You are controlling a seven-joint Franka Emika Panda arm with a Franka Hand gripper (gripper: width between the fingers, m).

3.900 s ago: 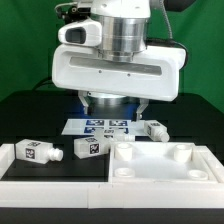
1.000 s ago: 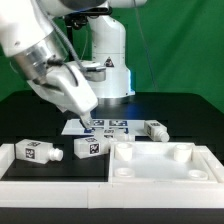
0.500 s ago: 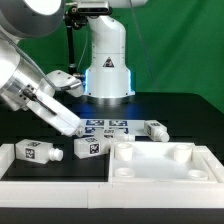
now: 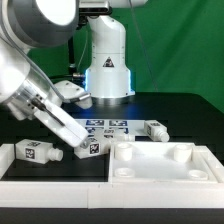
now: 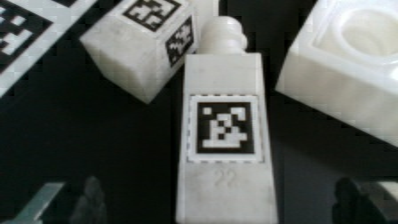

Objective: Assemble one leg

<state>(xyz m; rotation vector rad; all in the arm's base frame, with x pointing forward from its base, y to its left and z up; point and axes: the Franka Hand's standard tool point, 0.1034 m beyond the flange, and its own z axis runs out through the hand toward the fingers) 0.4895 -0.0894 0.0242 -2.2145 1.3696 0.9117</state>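
Note:
Four white legs with black-and-white tags lie on the black table: one at the exterior view's left point(image 4: 35, 152), two in the middle and one further back right point(image 4: 155, 129). My gripper point(image 4: 77, 145) reaches down from the upper left and is low at the middle legs. In the wrist view a leg point(image 5: 226, 120) lies lengthwise between my two dark fingertips point(image 5: 64, 200), tag up, its round peg end point(image 5: 226, 35) pointing away. My gripper point(image 5: 222, 205) is open, its fingers apart from the leg on both sides. A second leg point(image 5: 139, 40) lies beside the peg end.
The large white tabletop point(image 4: 165, 168) with rimmed corner holes lies at the front right, and its corner shows in the wrist view point(image 5: 347, 65). The marker board point(image 4: 108, 127) lies behind the legs. A white wall point(image 4: 50, 170) runs along the front left.
My arm has swung from the middle of the view to the left and come down. Over the last second the gripper dropped from above the marker board to the middle legs.

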